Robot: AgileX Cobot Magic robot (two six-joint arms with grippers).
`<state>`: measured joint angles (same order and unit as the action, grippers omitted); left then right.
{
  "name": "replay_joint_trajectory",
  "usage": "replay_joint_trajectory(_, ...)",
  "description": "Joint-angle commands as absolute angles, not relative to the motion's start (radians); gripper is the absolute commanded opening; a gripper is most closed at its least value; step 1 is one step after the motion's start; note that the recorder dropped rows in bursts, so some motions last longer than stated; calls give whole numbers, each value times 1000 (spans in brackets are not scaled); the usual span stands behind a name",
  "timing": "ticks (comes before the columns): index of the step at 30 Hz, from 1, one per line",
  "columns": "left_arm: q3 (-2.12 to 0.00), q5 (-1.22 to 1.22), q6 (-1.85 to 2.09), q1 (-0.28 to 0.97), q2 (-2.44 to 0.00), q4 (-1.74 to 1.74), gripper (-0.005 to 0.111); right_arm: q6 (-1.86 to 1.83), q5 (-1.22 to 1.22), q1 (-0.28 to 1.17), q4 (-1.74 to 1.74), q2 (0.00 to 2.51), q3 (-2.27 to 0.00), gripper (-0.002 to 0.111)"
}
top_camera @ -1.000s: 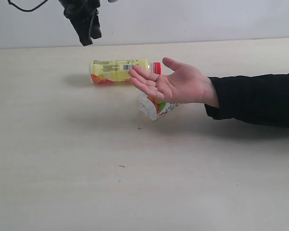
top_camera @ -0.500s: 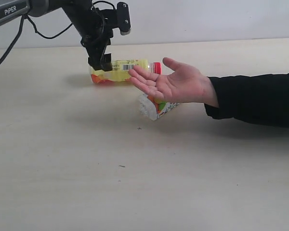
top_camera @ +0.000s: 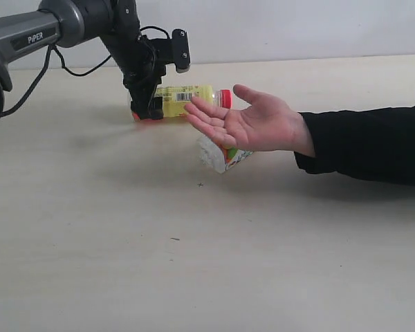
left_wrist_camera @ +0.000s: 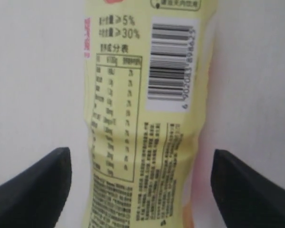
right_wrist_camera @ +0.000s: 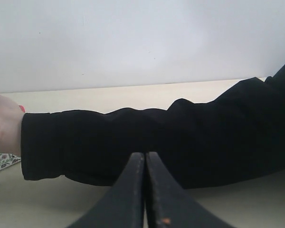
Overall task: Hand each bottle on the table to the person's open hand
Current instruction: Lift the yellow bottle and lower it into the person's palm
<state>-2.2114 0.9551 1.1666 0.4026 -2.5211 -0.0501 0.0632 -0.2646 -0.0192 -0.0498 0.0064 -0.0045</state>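
Observation:
A yellow bottle (top_camera: 187,100) with a red cap (top_camera: 225,97) lies on its side on the table (top_camera: 194,263). My left gripper (top_camera: 147,105) is down over its bottom end. In the left wrist view the yellow bottle (left_wrist_camera: 147,95) lies between the open left gripper (left_wrist_camera: 140,159), with a gap on each side of it. A bottle with a fruit-print label (top_camera: 223,155) lies under the person's open hand (top_camera: 249,123), mostly hidden. My right gripper (right_wrist_camera: 145,156) is shut with nothing in it, and it points at the person's black sleeve (right_wrist_camera: 156,137).
The person's forearm in the black sleeve (top_camera: 366,142) reaches in from the right, held just above the table. The palm faces up, close to the yellow bottle's cap end. A pale wall (top_camera: 297,28) stands behind the far table edge.
My left arm has come down from the upper left onto the yellow bottle's bottom end. Its jaws now straddle the bottle. The hand and both bottles have stayed put.

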Motion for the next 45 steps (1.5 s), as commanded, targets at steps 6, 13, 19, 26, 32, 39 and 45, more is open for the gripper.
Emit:
replay_joint_trajectory(6, -2221, 904, 1171, 405, -2571, -48, 77, 65, -259, -24, -52, 0, 0, 0)
replay_joint_trajectory(13, -2221, 895, 1171, 405, -2573, -46, 56, 65, -259, -24, -52, 0, 0, 0)
replay_joint_trajectory(19, -2221, 893, 1171, 405, -2566, -46, 39, 65, -254, -24, -52, 0, 0, 0)
replay_joint_trajectory(26, -2221, 889, 1156, 405, -2546, -46, 0, 65, -254, -24, -52, 0, 0, 0)
replay_joint_trajectory(32, -2221, 897, 1052, 405, -2461, -35, 0, 65, -254, -24, -52, 0, 0, 0)
replay_joint_trajectory(39, -2221, 1094, 940, 408, -2300, 0, 0, 65, -254, -24, -52, 0, 0, 0)
replay_joint_trajectory(45, -2221, 1221, 780, 408, -2196, 32, 0, 65, -254, -24, -52, 0, 0, 0)
